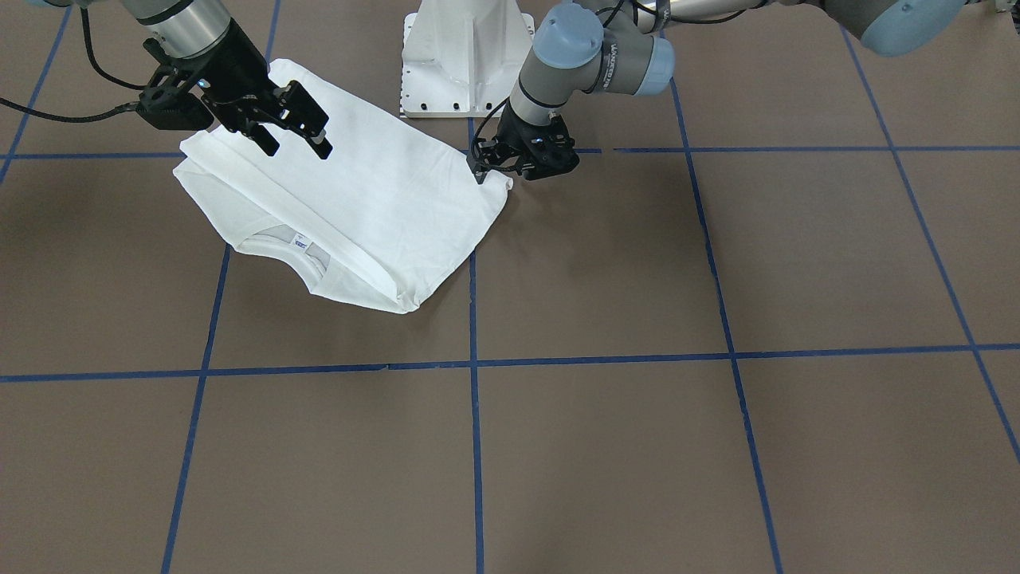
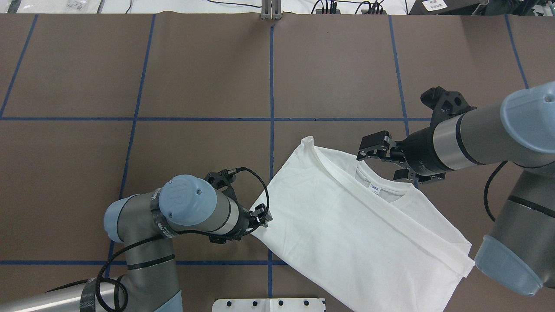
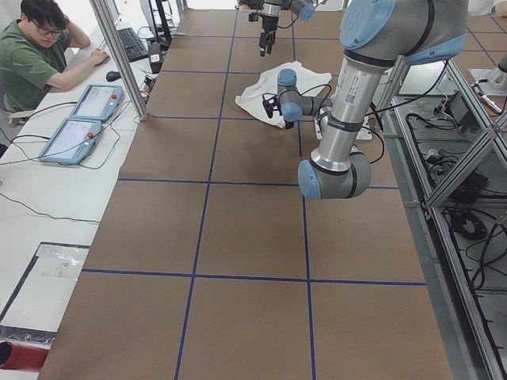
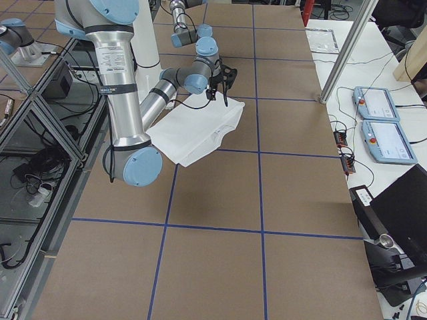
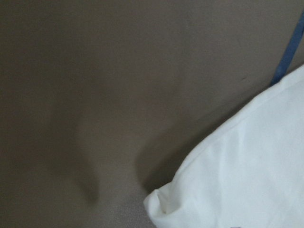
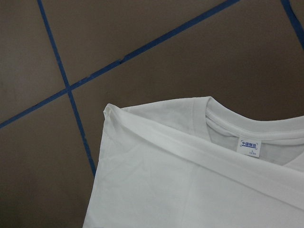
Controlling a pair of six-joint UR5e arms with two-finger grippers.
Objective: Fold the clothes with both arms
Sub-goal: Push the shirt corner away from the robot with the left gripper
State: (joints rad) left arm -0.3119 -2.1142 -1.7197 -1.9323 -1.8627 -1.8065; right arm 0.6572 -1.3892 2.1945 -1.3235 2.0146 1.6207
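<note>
The white shirt (image 2: 347, 225) lies folded flat near the robot's base, collar and neck label (image 6: 249, 144) facing up. My right gripper (image 1: 296, 143) hangs open a little above the collar end of the shirt (image 1: 374, 207) with nothing between its fingers. My left gripper (image 1: 518, 171) is low at the shirt's opposite corner, and its fingers look apart. That corner (image 5: 161, 204) rests on the table in the left wrist view, where no finger shows. In the overhead view the left gripper (image 2: 262, 216) sits at the shirt's near left edge and the right gripper (image 2: 381, 161) over the collar.
The white pedestal base (image 1: 466, 56) stands just behind the shirt. Blue tape lines (image 1: 474, 367) divide the brown table (image 1: 717, 446) into squares. A person (image 3: 32, 55) sits at a side desk with two control tablets (image 3: 75, 134) beyond the table's far edge.
</note>
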